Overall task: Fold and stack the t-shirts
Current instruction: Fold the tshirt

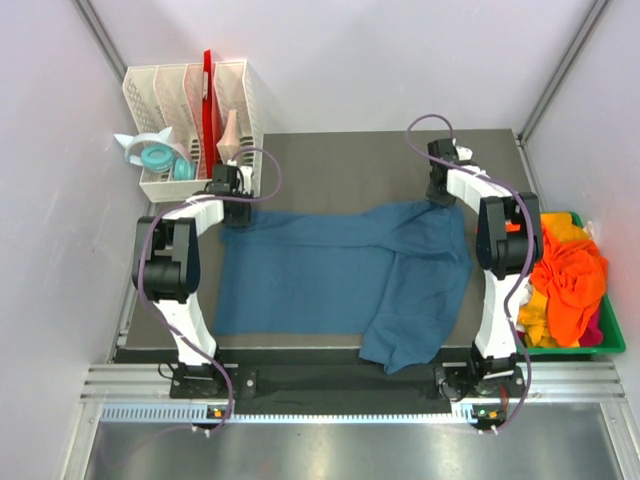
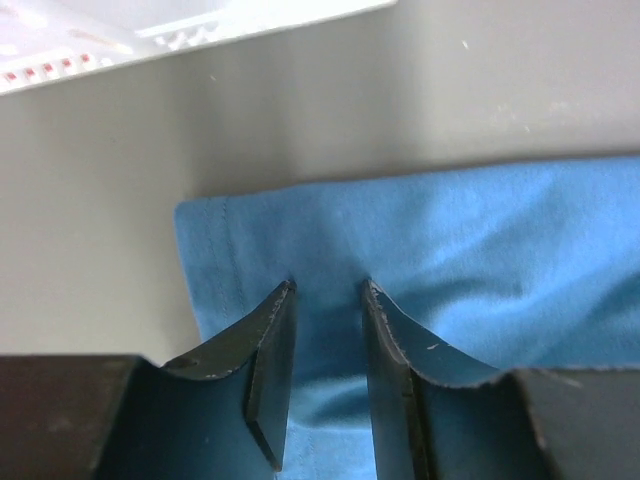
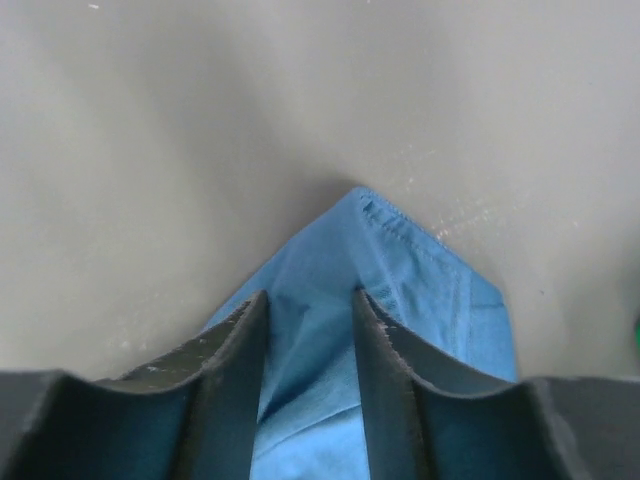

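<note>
nearest the arm bases, the large plain teal-blue cotton t-shirt (image 1: pixel 320 270) has one thick flap doubled over on itself. the flap lies well to the near side of the right jaws and reaches the near edge of the grey tabletop (image 1: pixel 330 160). it is rumpled, with soft ridges and an uneven hem. the rest of the shirt lies flat and fairly smooth, spread between the two pairs of jaws and nearer than both. its far edge runs almost straight from the left jaws to the right jaws.

the left jaws are down at the shirt's far left corner, narrowly parted, with blue fabric showing in the gap. the stitched hem lies just left of them and bare tabletop lies beyond. the right jaws are at the far right corner, likewise narrowly parted, with creased fabric in the gap. the hemmed corner pokes out as a point just past their tips.

right of the right jaws and nearer, a heap of bright orange, yellow and magenta t-shirts (image 1: pixel 570 285) fills a green plastic bin (image 1: pixel 612 345). beyond the left jaws stands a white slotted plastic rack (image 1: pixel 190 100).
</note>
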